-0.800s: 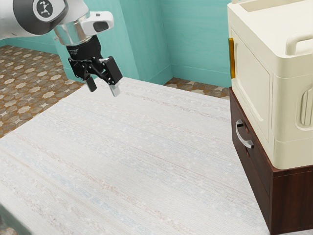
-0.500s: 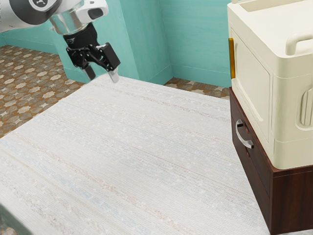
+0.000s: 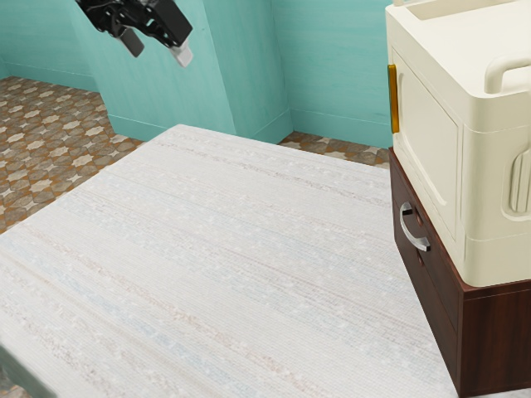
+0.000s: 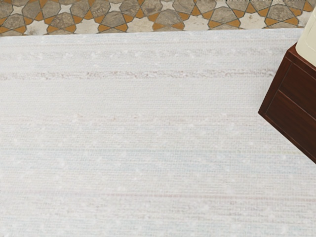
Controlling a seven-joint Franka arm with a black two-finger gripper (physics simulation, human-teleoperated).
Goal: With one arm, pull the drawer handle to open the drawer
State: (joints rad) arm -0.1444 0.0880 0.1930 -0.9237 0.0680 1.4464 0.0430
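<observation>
Cream box point(image 3: 427, 141): upright, exterior view's right; amber strip point(image 3: 394, 99) on one side, raised loop point(image 3: 496, 76) on top, recessed panel in side face. Table point(image 3: 224, 240): whitish top, faint reddish and bluish streaks. Walls point(image 3: 332, 66): teal. Floor point(image 3: 50, 116) beyond table: patterned tile, brown, grey, pale star shapes.

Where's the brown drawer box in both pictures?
Exterior view: the brown drawer box is at the exterior view's right, its silver handle facing out over the white tabletop.
Wrist view: only part of it, beside the white tabletop.
Shared landmark: the cream box on top of it.
</observation>
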